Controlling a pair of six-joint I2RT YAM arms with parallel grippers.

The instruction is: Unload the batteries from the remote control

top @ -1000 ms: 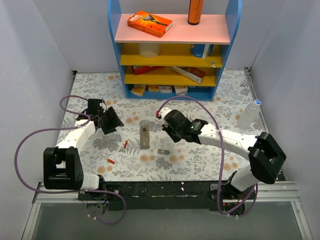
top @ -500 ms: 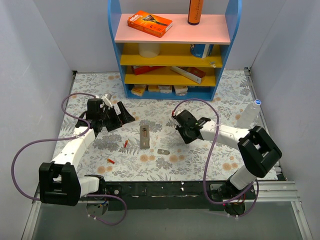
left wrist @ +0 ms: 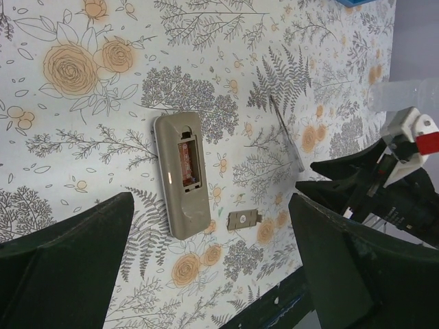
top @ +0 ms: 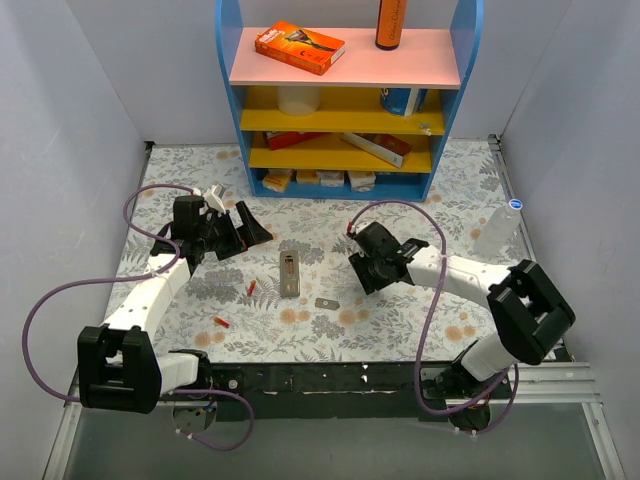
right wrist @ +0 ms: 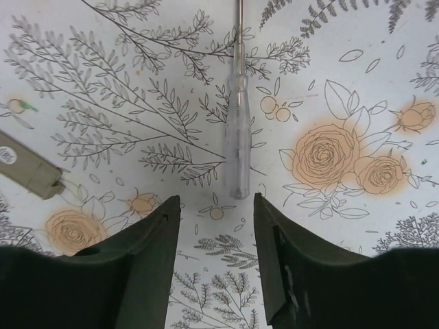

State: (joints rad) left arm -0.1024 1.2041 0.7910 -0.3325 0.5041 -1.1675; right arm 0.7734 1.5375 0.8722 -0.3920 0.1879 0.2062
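Note:
The grey remote control lies in the middle of the table with its recess facing up. In the left wrist view the remote shows a reddish-brown inside to the recess. Two red batteries lie on the table to the left of the remote. My left gripper is open and empty, raised to the back left of the remote. My right gripper is open and empty, low over the table to the right of the remote.
A small flat grey plate lies just to the front right of the remote. A clear-handled screwdriver lies just ahead of my right fingertips. A blue shelf unit stands at the back. A plastic bottle stands at the right.
My left gripper has swung back and to the right and now points toward the remote. My right gripper has drawn back to the right, away from the remote.

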